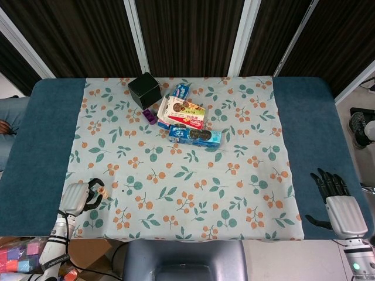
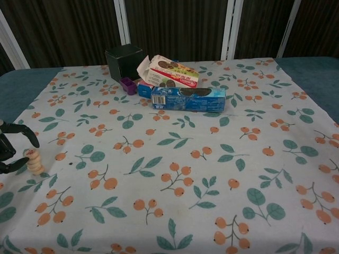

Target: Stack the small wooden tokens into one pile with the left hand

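My left hand (image 2: 9, 153) sits at the near-left edge of the worktop (image 1: 47, 146), its dark fingers (image 2: 24, 132) curved apart and holding nothing, arched just beside the pile of wooden tokens (image 2: 35, 162) without visibly touching it. The pile stands upright, long axis vertical, immediately to the inner side of those fingers, on the floral cloth (image 1: 193, 170). My right hand (image 1: 338, 205) hangs above the table with fingers spread at the near-right edge, well apart, so I judge the left far nearer.

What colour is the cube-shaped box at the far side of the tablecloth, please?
The box is black, clearest in the chest view.
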`<act>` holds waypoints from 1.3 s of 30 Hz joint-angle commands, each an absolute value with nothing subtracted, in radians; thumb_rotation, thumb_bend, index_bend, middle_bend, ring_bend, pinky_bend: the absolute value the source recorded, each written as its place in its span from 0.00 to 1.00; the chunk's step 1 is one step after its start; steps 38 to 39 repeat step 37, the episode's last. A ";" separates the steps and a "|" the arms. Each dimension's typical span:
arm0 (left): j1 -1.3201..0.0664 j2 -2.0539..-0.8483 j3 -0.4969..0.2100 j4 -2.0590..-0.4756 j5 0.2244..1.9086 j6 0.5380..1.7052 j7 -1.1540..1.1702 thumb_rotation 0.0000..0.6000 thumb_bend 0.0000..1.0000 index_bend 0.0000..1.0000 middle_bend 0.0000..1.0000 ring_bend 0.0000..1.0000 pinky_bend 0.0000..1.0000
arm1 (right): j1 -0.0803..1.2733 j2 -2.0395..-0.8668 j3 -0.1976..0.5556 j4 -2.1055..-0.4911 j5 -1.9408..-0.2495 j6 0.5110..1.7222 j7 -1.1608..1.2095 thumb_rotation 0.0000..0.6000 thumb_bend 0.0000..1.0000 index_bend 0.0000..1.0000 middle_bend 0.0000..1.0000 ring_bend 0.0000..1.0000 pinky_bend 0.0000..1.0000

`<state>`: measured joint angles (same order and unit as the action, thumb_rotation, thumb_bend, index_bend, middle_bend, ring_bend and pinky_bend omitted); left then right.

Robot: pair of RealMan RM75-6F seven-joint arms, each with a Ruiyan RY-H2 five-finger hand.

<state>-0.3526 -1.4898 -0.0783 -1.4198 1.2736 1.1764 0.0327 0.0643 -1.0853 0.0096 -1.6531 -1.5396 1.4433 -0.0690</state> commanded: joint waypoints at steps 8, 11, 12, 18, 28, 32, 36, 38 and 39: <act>-0.335 -1.471 -0.083 -1.450 1.311 1.225 0.014 1.00 0.41 0.37 1.00 1.00 1.00 | 0.064 -1.086 0.013 -1.651 -1.537 1.448 -0.067 1.00 0.15 0.00 0.00 0.00 0.00; -0.316 -1.448 -0.084 -1.483 1.348 1.280 -0.009 1.00 0.41 0.36 1.00 1.00 1.00 | 0.064 -1.088 0.013 -1.650 -1.539 1.448 -0.067 1.00 0.15 0.00 0.00 0.00 0.00; -0.309 -1.439 -0.084 -1.493 1.360 1.297 -0.018 1.00 0.41 0.36 1.00 1.00 1.00 | 0.064 -1.088 0.013 -1.650 -1.539 1.448 -0.068 1.00 0.15 0.00 0.00 0.00 0.00; -0.237 -1.380 -0.069 -1.539 1.474 1.462 -0.155 1.00 0.41 0.32 0.96 0.96 1.00 | 0.062 -1.088 0.009 -1.652 -1.542 1.448 -0.073 1.00 0.15 0.00 0.00 0.00 0.00; -0.087 -1.233 0.072 -1.463 1.702 1.703 -0.234 1.00 0.41 0.11 0.09 0.00 0.00 | 0.057 -1.100 -0.001 -1.661 -1.550 1.450 -0.138 1.00 0.15 0.00 0.00 0.00 0.00; -0.086 -1.232 0.072 -1.466 1.707 1.687 -0.172 1.00 0.42 0.10 0.09 0.00 0.00 | 0.058 -1.103 -0.005 -1.665 -1.551 1.444 -0.152 1.00 0.15 0.00 0.00 0.00 0.00; -0.088 -1.225 0.063 -1.477 1.690 1.667 -0.168 1.00 0.42 0.09 0.08 0.00 0.00 | 0.056 -1.101 -0.003 -1.663 -1.551 1.450 -0.145 1.00 0.15 0.00 0.00 0.00 0.00; -0.087 -1.226 0.060 -1.477 1.688 1.665 -0.168 1.00 0.42 0.09 0.08 0.00 0.00 | 0.055 -1.100 -0.003 -1.662 -1.550 1.451 -0.142 1.00 0.15 0.00 0.00 0.00 0.00; -0.087 -1.226 0.060 -1.477 1.688 1.665 -0.168 1.00 0.42 0.09 0.08 0.00 0.00 | 0.055 -1.100 -0.003 -1.662 -1.550 1.451 -0.142 1.00 0.15 0.00 0.00 0.00 0.00</act>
